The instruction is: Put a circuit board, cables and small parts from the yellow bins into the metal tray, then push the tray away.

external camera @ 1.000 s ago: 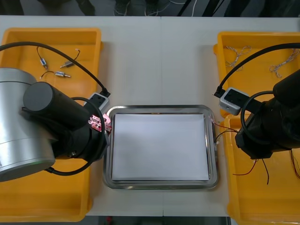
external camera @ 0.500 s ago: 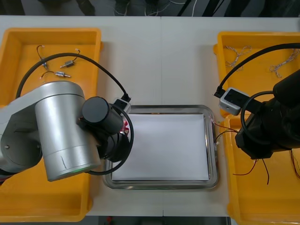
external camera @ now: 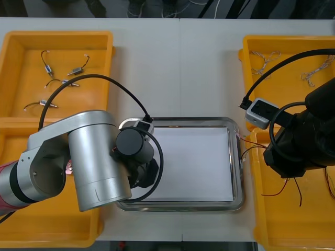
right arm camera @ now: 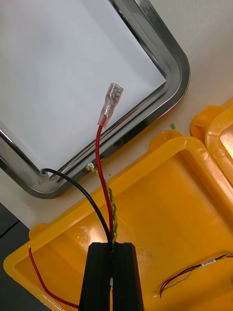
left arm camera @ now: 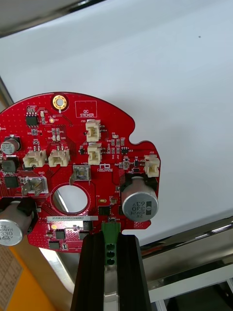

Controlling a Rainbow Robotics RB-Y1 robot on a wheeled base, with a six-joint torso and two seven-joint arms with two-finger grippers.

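One round red circuit board (left arm camera: 80,175) hangs over the white inside of the metal tray (external camera: 178,121), toward its left rim. The left gripper (left arm camera: 110,243) pinches the board's edge. The right gripper (right arm camera: 112,250) is clamped on a bundle of cables (right arm camera: 112,228) — red, black, twisted yellow-green — above the nearer right-hand yellow bin (right arm camera: 170,204), just beside the tray's right rim.

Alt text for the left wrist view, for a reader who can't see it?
The left tool grips a round red circuit board by its green edge connector, over the metal tray's white inside.
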